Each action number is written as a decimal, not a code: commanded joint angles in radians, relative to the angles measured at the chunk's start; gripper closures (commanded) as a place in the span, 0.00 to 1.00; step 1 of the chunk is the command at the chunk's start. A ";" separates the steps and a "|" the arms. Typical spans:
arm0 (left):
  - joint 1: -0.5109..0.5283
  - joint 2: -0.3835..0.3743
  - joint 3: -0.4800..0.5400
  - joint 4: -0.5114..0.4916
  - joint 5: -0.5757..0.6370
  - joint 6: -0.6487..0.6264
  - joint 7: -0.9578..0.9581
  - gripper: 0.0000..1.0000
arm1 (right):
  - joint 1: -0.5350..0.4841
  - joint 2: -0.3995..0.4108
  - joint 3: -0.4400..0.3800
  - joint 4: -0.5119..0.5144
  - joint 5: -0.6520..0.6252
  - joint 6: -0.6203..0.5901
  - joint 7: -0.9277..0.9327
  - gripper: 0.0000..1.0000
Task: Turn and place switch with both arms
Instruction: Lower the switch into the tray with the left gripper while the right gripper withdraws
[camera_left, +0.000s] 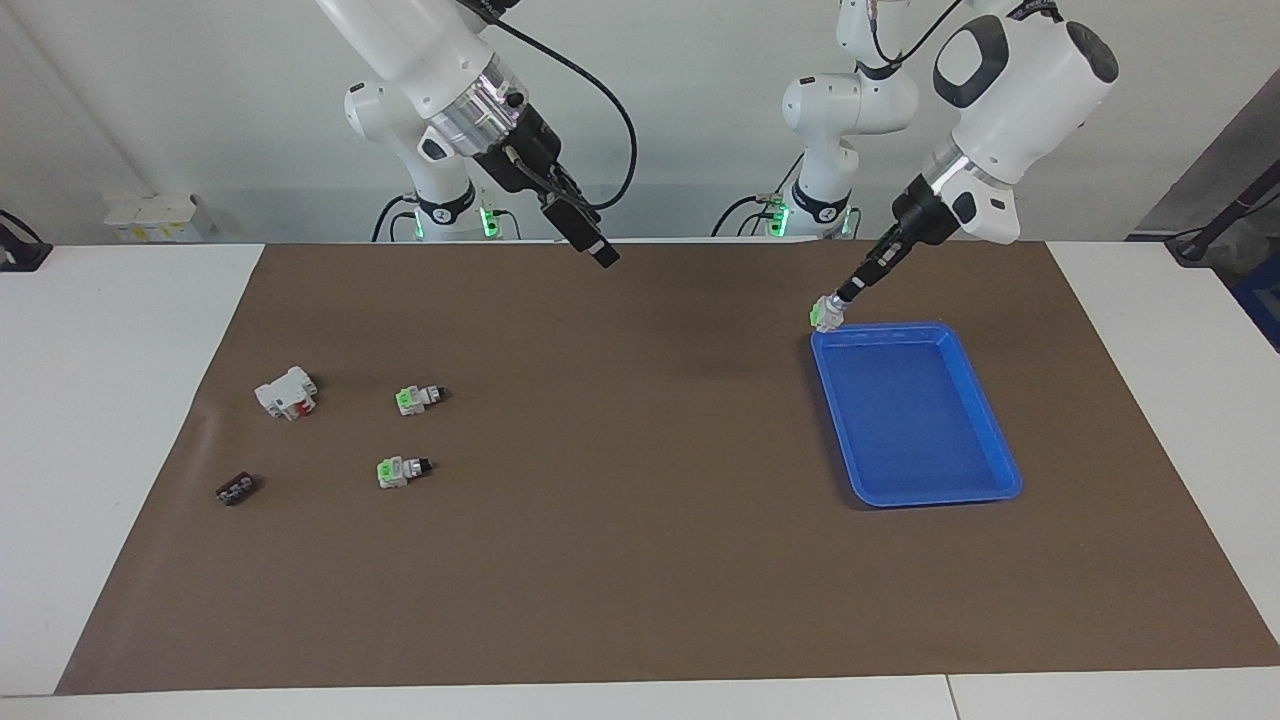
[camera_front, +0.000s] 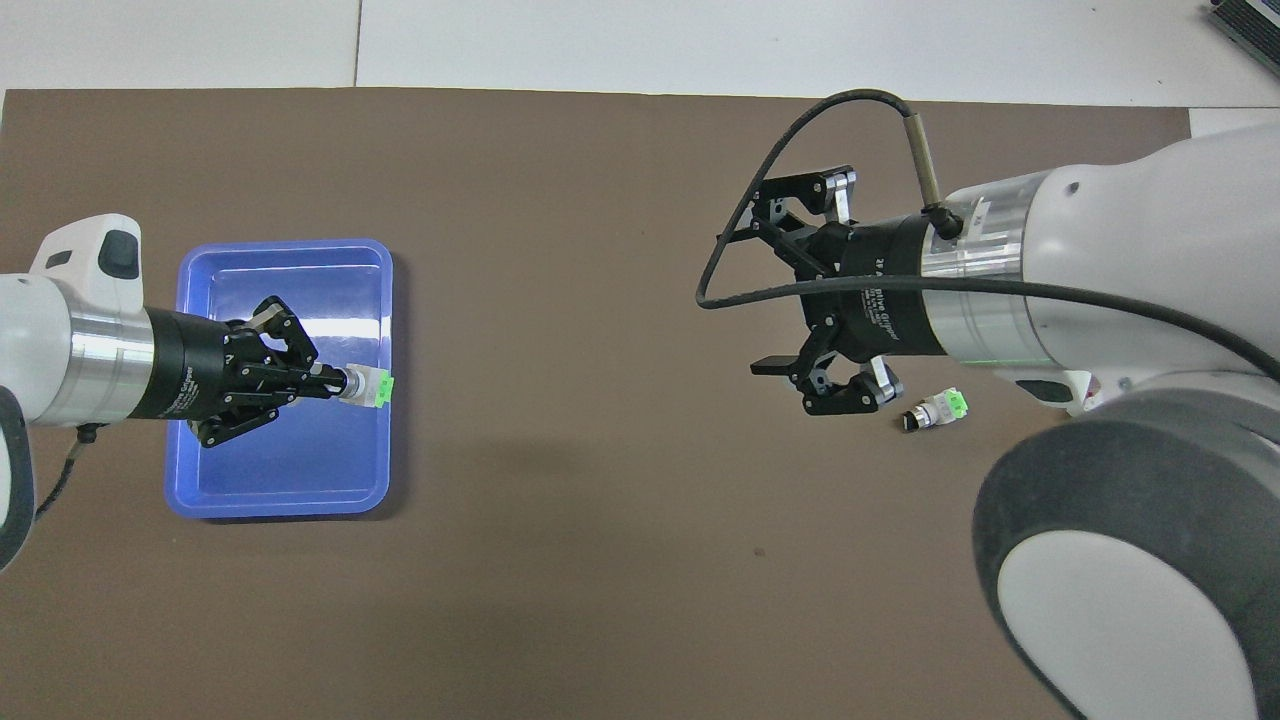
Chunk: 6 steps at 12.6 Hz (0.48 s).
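Observation:
My left gripper is shut on the black knob end of a switch. The switch's green face points away from the gripper, and it hangs high over the rim of the blue tray, at the middle of the tray's side toward the table's middle. Raised over the mat's middle, my right gripper stands open and holds nothing. Two more switches lie on the mat toward the right arm's end; the overhead view shows only one of these switches.
A white block with a red part and a small flat black piece lie on the brown mat toward the right arm's end, past the two lying switches. The tray holds nothing inside.

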<state>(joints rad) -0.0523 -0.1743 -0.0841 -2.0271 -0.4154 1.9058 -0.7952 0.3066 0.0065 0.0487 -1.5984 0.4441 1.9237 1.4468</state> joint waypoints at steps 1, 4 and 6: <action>0.032 -0.028 -0.006 -0.120 0.073 0.120 0.126 1.00 | -0.075 -0.028 0.010 -0.003 -0.103 -0.076 -0.225 0.01; 0.040 0.007 -0.006 -0.202 0.170 0.195 0.304 1.00 | -0.171 -0.034 0.011 -0.002 -0.223 -0.167 -0.638 0.01; 0.060 0.041 -0.006 -0.229 0.171 0.266 0.358 1.00 | -0.217 -0.036 0.008 0.001 -0.323 -0.204 -0.916 0.01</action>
<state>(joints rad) -0.0128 -0.1502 -0.0832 -2.2195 -0.2676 2.1029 -0.5022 0.1296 -0.0184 0.0454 -1.5976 0.1929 1.7555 0.7527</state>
